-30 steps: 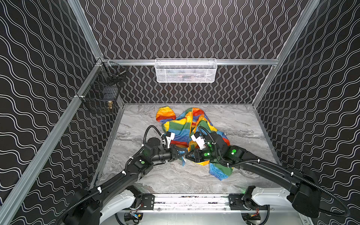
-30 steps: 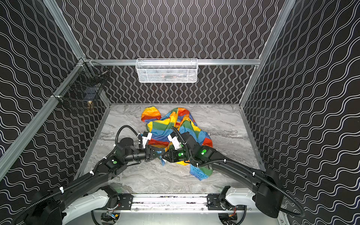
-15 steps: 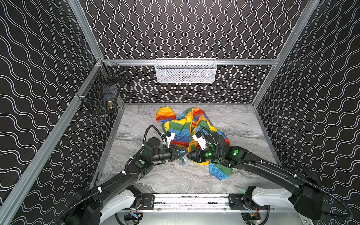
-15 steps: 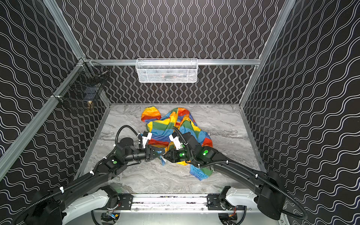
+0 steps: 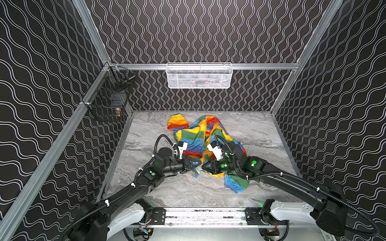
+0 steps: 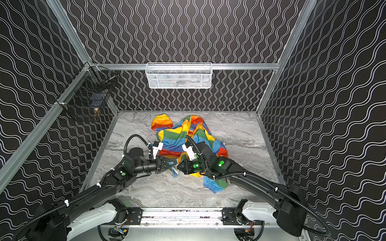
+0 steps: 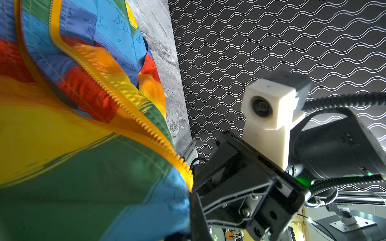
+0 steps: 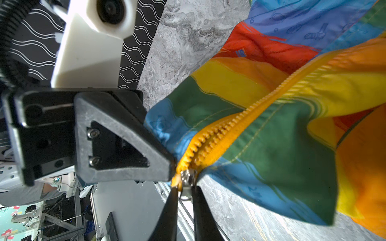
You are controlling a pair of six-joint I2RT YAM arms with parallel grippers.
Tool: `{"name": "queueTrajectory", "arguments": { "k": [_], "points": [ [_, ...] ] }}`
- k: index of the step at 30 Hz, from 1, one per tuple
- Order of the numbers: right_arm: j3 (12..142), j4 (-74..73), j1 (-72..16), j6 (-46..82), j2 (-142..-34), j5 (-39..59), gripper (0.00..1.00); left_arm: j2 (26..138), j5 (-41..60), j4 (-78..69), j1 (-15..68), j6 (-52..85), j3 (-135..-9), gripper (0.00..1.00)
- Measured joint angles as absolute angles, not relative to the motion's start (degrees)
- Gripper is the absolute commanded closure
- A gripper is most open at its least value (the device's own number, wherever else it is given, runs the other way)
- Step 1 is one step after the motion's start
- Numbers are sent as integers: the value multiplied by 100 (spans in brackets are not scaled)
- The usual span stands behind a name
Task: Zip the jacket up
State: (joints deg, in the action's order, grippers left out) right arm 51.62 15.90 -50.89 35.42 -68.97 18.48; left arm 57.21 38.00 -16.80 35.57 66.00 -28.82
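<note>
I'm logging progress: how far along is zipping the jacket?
Done: left pincer pins the jacket hem beside the zipper's base, and both tooth rows appear to meet at the zipper slider. In hand: right pincer appears to grip that slider, which sits at the very bottom. Remaining: the whole pull upward; teeth above run as a lone open row.

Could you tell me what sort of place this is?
Probably a lab test cell: two robot arms over a marble-look tabletop, walled by patterned panels, with wire baskets hung on aluminium framing.
</note>
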Motion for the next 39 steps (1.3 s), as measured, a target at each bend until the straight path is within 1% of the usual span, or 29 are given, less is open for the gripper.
{"name": "queueTrajectory", "arguments": {
  "k": [8,12,15,25,28,30,31,33,34,36,39],
  "points": [
    [5162,1664,-5057,3535,-6838,1761,86,5730,3815,-1675,3557,6600,-2877,100],
    [5162,1675,-5052,3533,-6838,1743,81,5730,3815,-1675,3557,6600,-2875,100],
    [5151,1673,-5052,3533,-6838,1752,81,5730,3817,-1675,3557,6600,-2875,100],
    [5124,1671,-5052,3533,-6840,1785,83,5732,3833,-1673,3557,6600,-2875,100],
    [5113,1669,-5052,3533,-6840,1785,80,5732,3837,-1671,3557,6600,-2875,100],
    [5070,1651,-5052,3535,-6838,1787,74,5732,3844,-1667,3557,6600,-2875,100],
    [5046,1643,-5050,3535,-6836,1789,70,5732,3852,-1667,3557,6600,-2875,100],
    [4923,1564,-5017,3564,-6783,1855,60,5732,3854,-1667,3557,6600,-2875,100],
    [4860,1518,-4991,3629,-6751,1887,57,5734,3854,-1667,3557,6600,-2875,100],
    [4619,1282,-4904,3813,-6606,2012,54,5734,3861,-1678,3557,6600,-2869,100],
    [4254,849,-4831,4226,-6329,2169,53,5736,3870,-1752,3557,6600,-2790,100]
  ]
}}
